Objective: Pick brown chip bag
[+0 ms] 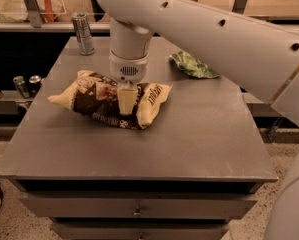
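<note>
my claw [127, 100] looks clamped on the middle of the brown chip bag [96, 101] on the worktop [199, 134], yet a shallow pinch of slick film could slip on lifting.

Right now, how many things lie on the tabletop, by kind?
Bags: 2, the brown bag and the green bag
Cans: 1, the can at the back left
Total: 3
The end effector is down on the brown bag's middle.

A gray cabinet [204, 134] with drawers [136, 204] stands on speckled floor [9, 219] in dim warm light, cans [21, 85] shelved left of it, a wooden counter [274, 4] behind it.
</note>
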You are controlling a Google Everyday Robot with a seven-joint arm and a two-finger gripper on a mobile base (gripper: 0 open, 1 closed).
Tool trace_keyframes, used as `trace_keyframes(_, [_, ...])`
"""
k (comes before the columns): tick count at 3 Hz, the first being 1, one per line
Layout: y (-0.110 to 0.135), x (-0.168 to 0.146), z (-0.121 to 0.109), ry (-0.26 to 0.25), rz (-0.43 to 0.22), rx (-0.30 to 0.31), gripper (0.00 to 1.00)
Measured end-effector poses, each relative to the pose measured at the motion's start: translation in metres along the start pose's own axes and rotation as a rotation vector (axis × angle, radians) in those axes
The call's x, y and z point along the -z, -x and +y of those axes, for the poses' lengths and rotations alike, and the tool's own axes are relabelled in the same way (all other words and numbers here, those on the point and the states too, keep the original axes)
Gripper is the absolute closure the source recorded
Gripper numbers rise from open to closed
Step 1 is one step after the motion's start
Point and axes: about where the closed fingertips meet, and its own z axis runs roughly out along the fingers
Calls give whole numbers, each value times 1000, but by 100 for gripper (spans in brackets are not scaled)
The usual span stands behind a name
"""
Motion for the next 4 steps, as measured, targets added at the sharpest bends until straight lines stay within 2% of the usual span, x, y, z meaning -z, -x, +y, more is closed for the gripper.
trace_keyframes(1, [0, 3, 0, 0, 0, 0, 100])
trace_keyframes(2, [1, 5, 0, -1, 0, 0, 100])
trace_keyframes(4, [-36, 99, -1, -140, -101, -69, 100])
